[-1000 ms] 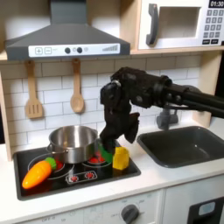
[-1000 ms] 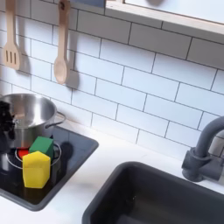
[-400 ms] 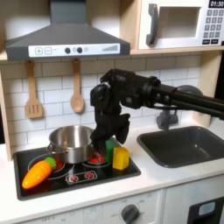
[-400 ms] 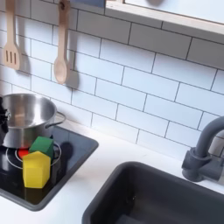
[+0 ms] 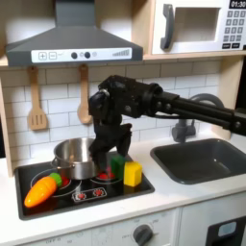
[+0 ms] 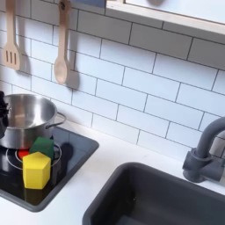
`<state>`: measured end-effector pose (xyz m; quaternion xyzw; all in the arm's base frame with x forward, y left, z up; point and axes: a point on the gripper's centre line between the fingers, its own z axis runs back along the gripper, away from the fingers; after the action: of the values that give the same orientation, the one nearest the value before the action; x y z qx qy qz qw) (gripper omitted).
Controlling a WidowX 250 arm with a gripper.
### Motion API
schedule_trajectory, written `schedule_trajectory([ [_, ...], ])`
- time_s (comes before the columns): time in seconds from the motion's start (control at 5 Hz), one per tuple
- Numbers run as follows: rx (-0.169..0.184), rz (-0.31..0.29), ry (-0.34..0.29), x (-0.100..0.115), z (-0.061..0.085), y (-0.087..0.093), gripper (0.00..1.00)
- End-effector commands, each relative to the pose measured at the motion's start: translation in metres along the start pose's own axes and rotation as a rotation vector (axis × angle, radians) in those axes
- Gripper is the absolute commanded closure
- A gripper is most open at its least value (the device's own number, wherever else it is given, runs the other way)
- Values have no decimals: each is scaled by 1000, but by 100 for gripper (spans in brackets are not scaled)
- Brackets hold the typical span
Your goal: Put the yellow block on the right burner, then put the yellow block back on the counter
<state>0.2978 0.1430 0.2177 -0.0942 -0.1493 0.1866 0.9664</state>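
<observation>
Block: the yellow block [image 5: 133,173] stands on the hob [image 5: 91,194], by the green block [image 6: 42,145].
Gripper: the gripper [image 5: 107,157] hangs above, apparently empty; jaw spread unclear.

We list: yellow block [image 6: 36,170], smooth glossy plastic; beside it, pot [image 6: 28,117], polished reflective steel; beneath both, hob [image 6: 75,151], glossy black; counter [image 6: 105,167], smooth off-white; wooden spoon [image 6: 61,53]; glazed wall tiles [image 6: 141,66].
</observation>
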Motion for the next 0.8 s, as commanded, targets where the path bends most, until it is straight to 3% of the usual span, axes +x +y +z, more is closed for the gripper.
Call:
schedule_trajectory([
  [0.0,-4,46,9,14,-5,11,0],
  [0.6,15,63,2,40,-14,22,0],
])
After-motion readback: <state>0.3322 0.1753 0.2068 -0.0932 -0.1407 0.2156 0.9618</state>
